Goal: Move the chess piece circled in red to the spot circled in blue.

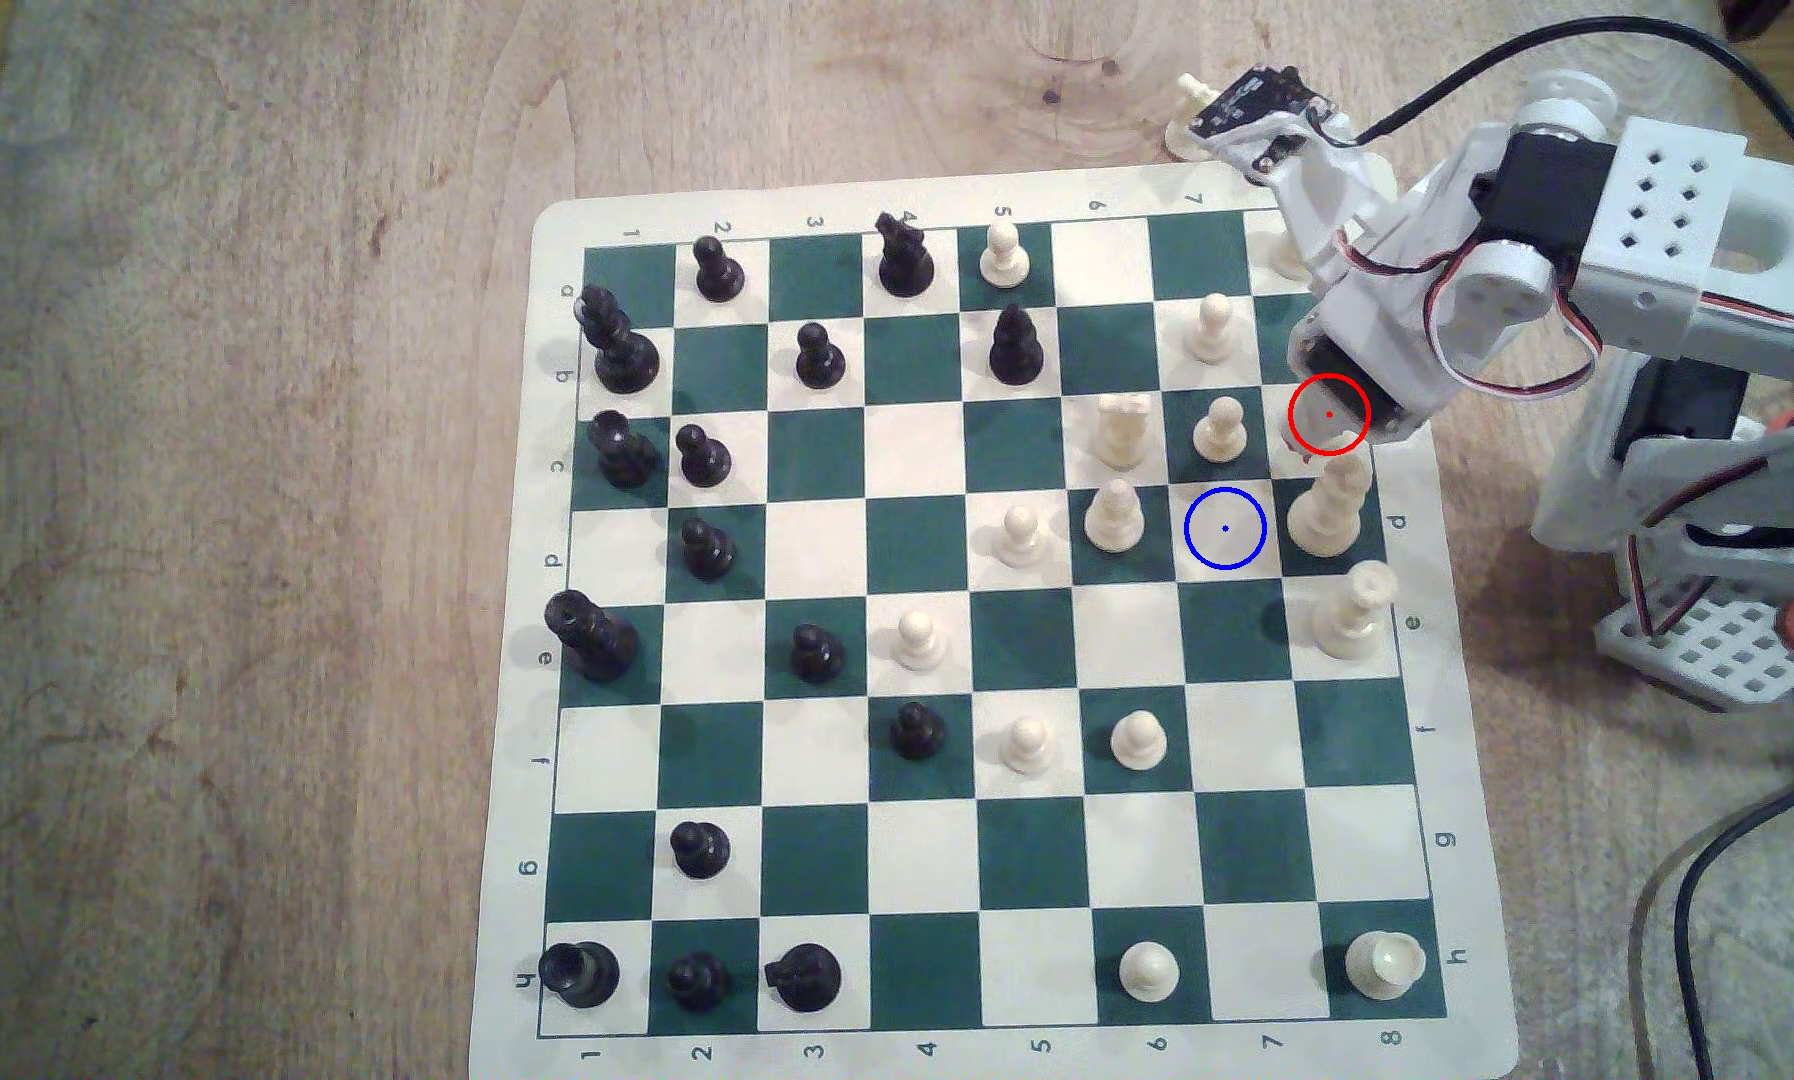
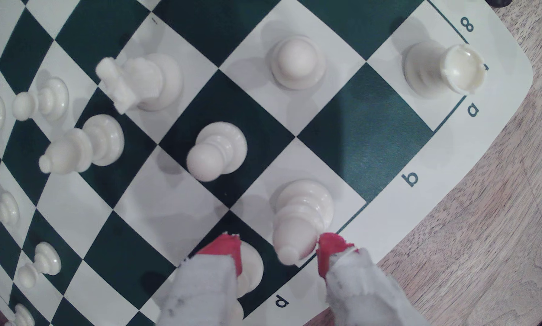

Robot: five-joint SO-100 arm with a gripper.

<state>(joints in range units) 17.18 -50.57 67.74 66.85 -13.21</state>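
Gripper: the gripper (image 2: 279, 254) is seen in the wrist view with its two red-tipped fingers (image 2: 229, 250) spread apart, one on each side of the top of the chess piece; the gap is wider than the piece and nothing is actually held. One fingertip looks very close to the tip, but whether it's touching can't be told.

Chess piece: the chess piece (image 2: 301, 216) is stood on a cream square at the board edge, in row c by the printed letters, column 8. In the exterior view that square is mostly covered by the arm, and the red circle (image 1: 1329, 414) is drawn right over the gripper end.

Spot: the spot (image 1: 1225, 529) is marked with a blue circle and dot on a bare cream square, one row down and one column to the exterior view's left of the red circle.

Neighbours: a cream pawn (image 1: 1220, 431) is sat just above the spot, and a taller cream piece (image 1: 1327, 509) is parked just to its right, as the exterior view shows it.

Board: a green-and-cream chess mat (image 1: 519, 727) is laid on a wooden table (image 1: 197, 519), black pieces mostly toward the exterior view's left.

Arm: the white arm (image 1: 1651, 228) is reached in from the exterior view's right.
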